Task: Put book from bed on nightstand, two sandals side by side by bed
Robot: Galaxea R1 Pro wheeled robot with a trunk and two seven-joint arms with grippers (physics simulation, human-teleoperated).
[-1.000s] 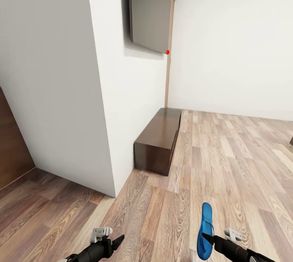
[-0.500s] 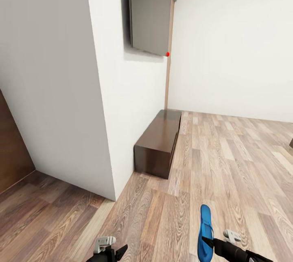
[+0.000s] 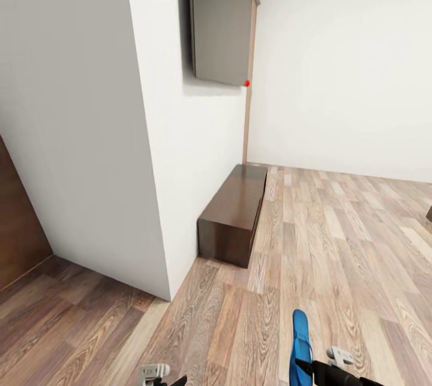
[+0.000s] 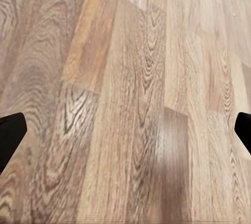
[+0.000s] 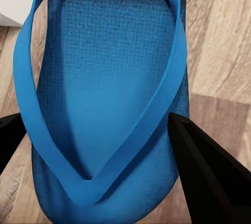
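Currently:
Right gripper (image 5: 104, 145): clamped on 1 blue sandal (image 3: 299, 347), above the plank floor (image 3: 336, 242).
Left gripper (image 4: 125, 132): fingers spread wide, nothing between.
Ahead: dark low cabinet (image 3: 233, 213) against white wall (image 3: 84, 104).

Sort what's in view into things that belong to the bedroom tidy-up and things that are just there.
Belongs to the job:
- blue sandal, held in the right gripper
- left gripper, open with nothing in it

Just there:
- long dark wooden cabinet
- grey wall panel
- wood floor
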